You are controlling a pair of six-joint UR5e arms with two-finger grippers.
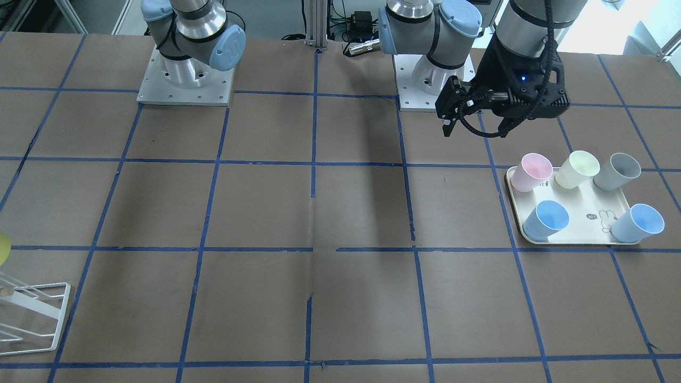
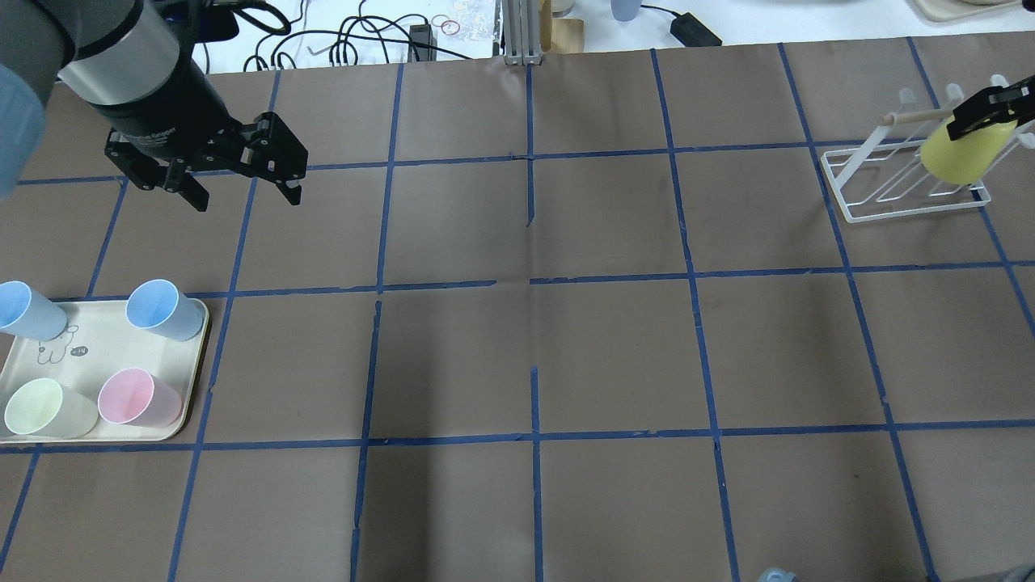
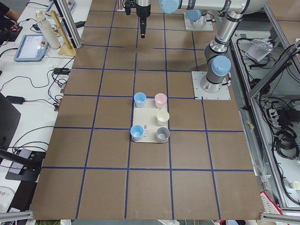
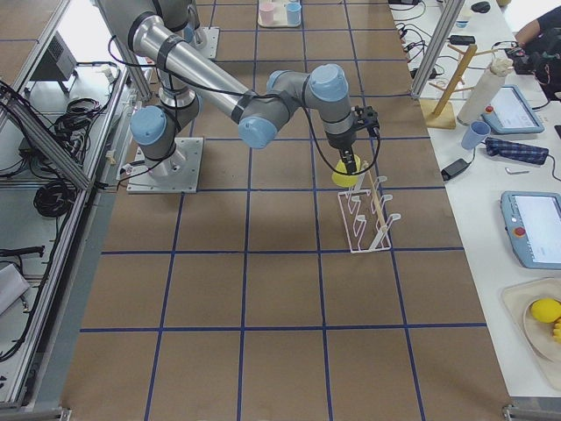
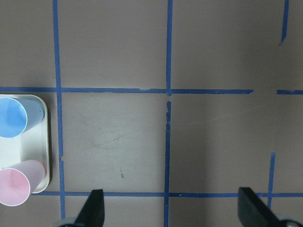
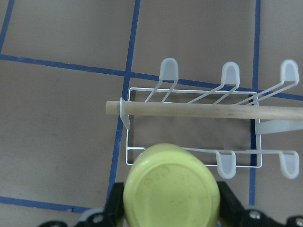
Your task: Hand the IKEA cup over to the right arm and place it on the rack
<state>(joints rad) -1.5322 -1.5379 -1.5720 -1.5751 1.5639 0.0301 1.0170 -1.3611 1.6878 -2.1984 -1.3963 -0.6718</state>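
Observation:
The bright yellow IKEA cup (image 2: pixel 964 152) is held in my right gripper (image 2: pixel 988 111), which is shut on it just above the white wire rack (image 2: pixel 877 194) at the table's far right. In the right wrist view the cup (image 6: pixel 170 187) shows its base to the camera and hangs over the rack's (image 6: pixel 189 124) near row of pegs, below the wooden bar. The exterior right view shows the cup (image 4: pixel 344 174) at the rack's (image 4: pixel 368 219) end. My left gripper (image 2: pixel 247 200) is open and empty, hovering beyond the tray; it also shows in the left wrist view (image 5: pixel 173 210).
A cream tray (image 2: pixel 105 343) with a rabbit drawing holds two blue cups, a pink cup (image 2: pixel 137 398) and a pale cream-yellow cup (image 2: pixel 44 410) at the left. The front view shows a grey cup (image 1: pixel 617 171) on the tray too. Blue tape lines grid the brown table.

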